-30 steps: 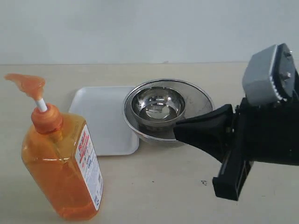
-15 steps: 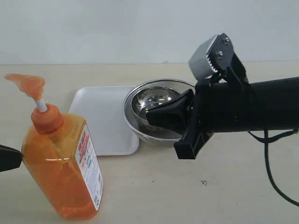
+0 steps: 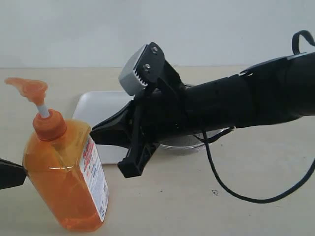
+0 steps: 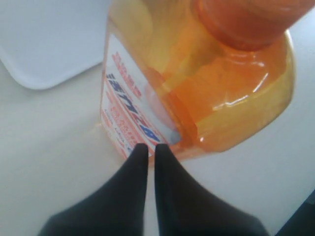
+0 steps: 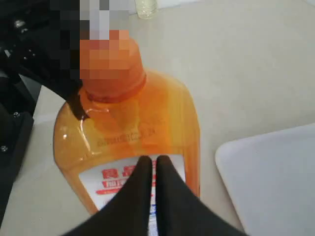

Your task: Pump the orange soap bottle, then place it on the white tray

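Note:
The orange soap bottle (image 3: pixel 64 177) stands upright at the front left of the table, pump head (image 3: pixel 29 89) raised on its white stem, label facing right. It also fills the left wrist view (image 4: pixel 197 83) and the right wrist view (image 5: pixel 128 132). My right gripper (image 3: pixel 96 135) is shut and empty, its tip close to the bottle's right shoulder, just above the label (image 5: pixel 123 177). My left gripper (image 3: pixel 19 173) is shut and empty at the bottle's left side, tip at its upper body. The white tray (image 3: pixel 106 123) lies behind the bottle, partly hidden by the right arm.
A round steel strainer bowl (image 3: pixel 197 142) sits right of the tray, mostly hidden under the right arm. The arm's black cable (image 3: pixel 231 191) loops over the table at the right. A tray corner shows in both wrist views (image 4: pixel 39 44) (image 5: pixel 275 177).
The right arm has swept left across the bowl and tray, its shut tip now near the bottle. The left gripper's tip came in from the left edge beside the bottle.

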Robot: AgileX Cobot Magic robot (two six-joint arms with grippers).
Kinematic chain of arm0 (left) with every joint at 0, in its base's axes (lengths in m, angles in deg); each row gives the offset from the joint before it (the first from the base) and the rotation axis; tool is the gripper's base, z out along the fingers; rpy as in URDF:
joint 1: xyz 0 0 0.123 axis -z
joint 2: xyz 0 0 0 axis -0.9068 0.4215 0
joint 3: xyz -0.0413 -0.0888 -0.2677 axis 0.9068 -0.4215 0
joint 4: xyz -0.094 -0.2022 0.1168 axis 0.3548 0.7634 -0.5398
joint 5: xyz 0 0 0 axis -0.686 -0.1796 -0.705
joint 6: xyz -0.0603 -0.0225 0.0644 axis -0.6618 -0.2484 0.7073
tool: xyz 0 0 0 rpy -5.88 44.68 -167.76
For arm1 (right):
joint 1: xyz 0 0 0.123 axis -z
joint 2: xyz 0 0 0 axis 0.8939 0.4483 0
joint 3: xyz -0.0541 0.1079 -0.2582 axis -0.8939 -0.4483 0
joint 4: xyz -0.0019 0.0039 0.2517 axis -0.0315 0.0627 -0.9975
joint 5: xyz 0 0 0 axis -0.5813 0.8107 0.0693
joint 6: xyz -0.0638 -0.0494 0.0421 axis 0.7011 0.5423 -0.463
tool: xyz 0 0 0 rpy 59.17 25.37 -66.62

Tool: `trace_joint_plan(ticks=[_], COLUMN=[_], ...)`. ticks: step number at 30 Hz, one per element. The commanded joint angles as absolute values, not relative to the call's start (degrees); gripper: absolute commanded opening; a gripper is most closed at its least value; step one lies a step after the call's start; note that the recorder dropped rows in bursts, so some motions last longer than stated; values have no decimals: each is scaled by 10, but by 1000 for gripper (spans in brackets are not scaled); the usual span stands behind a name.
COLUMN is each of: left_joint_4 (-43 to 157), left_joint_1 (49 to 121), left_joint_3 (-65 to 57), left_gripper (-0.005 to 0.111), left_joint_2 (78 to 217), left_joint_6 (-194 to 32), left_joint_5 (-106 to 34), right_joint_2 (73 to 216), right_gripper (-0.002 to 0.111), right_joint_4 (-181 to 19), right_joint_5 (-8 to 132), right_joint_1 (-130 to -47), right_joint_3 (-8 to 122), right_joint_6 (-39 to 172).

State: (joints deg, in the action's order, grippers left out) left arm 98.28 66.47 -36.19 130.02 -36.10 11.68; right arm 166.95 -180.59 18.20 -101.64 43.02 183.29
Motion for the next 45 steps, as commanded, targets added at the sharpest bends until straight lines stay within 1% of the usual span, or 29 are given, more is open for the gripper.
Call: trace_joint_plan(ticks=[1, 20, 31, 38, 42, 45], left_joint_4=[997, 1128, 1139, 1151, 1219, 1225], left_joint_1=[663, 663, 663, 663, 663, 663], left_joint_3=[-359, -360, -360, -360, -360, -360], left_gripper=[5, 5, 5, 5, 5, 5], left_joint_2=[1301, 1301, 1307, 1346, 1352, 1354], left_joint_6=[-353, -296, -295, -275, -221, -214], left_joint_5=[116, 205, 209, 212, 219, 225], right_joint_2=[1673, 1673, 1673, 1673, 1673, 1673], right_gripper=[0, 0, 0, 0, 0, 0], right_joint_4=[-1810, -1810, -1810, -1810, -1810, -1810], right_joint_5=[208, 229, 230, 230, 230, 230], right_joint_1=[-1029, -1029, -1029, -1029, -1029, -1029], right_joint_3=[442, 444, 444, 444, 444, 444], right_joint_6=[1834, 1835, 1835, 1835, 1835, 1835])
